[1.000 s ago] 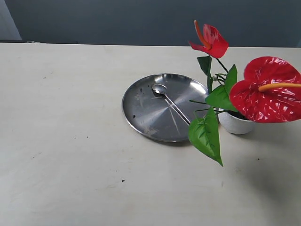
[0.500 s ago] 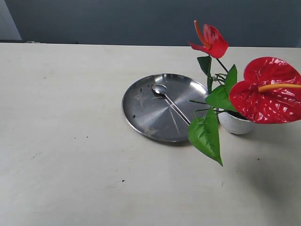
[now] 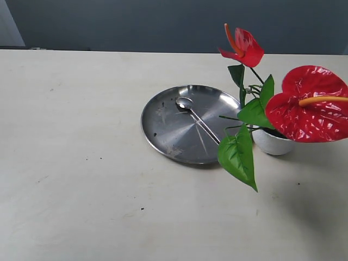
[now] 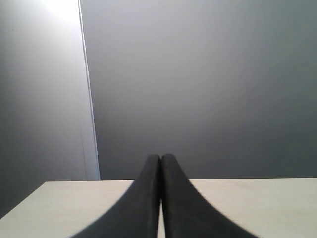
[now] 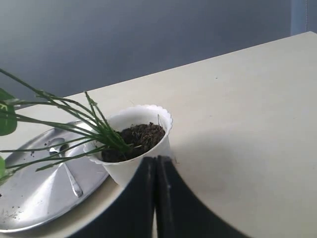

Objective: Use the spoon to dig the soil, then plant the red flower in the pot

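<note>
The red flower [image 3: 310, 103] stands with its stems in the white scalloped pot [image 3: 270, 142], right of the steel plate [image 3: 168, 130]. In the right wrist view the pot [image 5: 143, 151] holds dark soil [image 5: 138, 139] with the green stems [image 5: 94, 126] rising out of it. The silver spoon [image 3: 197, 118] lies on the plate, bowl toward the back; its handle [image 5: 72, 181] also shows in the right wrist view. My right gripper [image 5: 156, 159] is shut and empty, close beside the pot. My left gripper [image 4: 160, 157] is shut and empty, facing a grey wall. Neither gripper shows in the exterior view.
Small crumbs of soil [image 3: 142, 208] dot the pale table [image 3: 81, 163] in front of the plate. The plate [image 5: 29, 198] carries a few dark specks. A grey wall [image 3: 136, 24] runs behind the table's far edge.
</note>
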`<state>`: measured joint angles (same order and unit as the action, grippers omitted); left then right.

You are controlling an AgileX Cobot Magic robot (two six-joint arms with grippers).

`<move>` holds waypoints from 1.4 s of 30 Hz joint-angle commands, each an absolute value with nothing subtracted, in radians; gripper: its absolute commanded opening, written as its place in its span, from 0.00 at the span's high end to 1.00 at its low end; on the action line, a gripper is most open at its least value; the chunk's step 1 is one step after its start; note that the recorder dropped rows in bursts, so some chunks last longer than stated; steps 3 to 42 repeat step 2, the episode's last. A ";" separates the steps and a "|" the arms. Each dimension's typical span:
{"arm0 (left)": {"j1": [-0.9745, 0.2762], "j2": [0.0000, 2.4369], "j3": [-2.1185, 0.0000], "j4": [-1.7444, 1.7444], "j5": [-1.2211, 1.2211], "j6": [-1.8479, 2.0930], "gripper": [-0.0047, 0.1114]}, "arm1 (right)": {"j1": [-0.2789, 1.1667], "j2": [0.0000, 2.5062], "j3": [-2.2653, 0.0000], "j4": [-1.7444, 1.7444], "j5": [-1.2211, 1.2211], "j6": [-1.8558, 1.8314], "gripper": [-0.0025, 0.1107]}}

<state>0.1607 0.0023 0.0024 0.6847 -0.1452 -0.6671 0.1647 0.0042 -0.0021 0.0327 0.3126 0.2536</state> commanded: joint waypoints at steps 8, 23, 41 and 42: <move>0.156 0.000 0.000 0.678 -0.150 -0.670 0.96 | 0.160 0.000 0.000 0.032 0.305 0.246 0.98; 0.156 0.000 0.000 0.678 -0.150 -0.670 0.96 | 0.160 0.000 0.000 0.032 0.305 0.246 0.98; 0.156 0.000 0.000 0.678 -0.150 -0.670 0.96 | 0.160 0.000 0.000 0.032 0.305 0.246 0.98; 0.156 0.000 0.000 0.678 -0.150 -0.670 0.96 | 0.160 0.000 0.000 0.032 0.305 0.246 0.98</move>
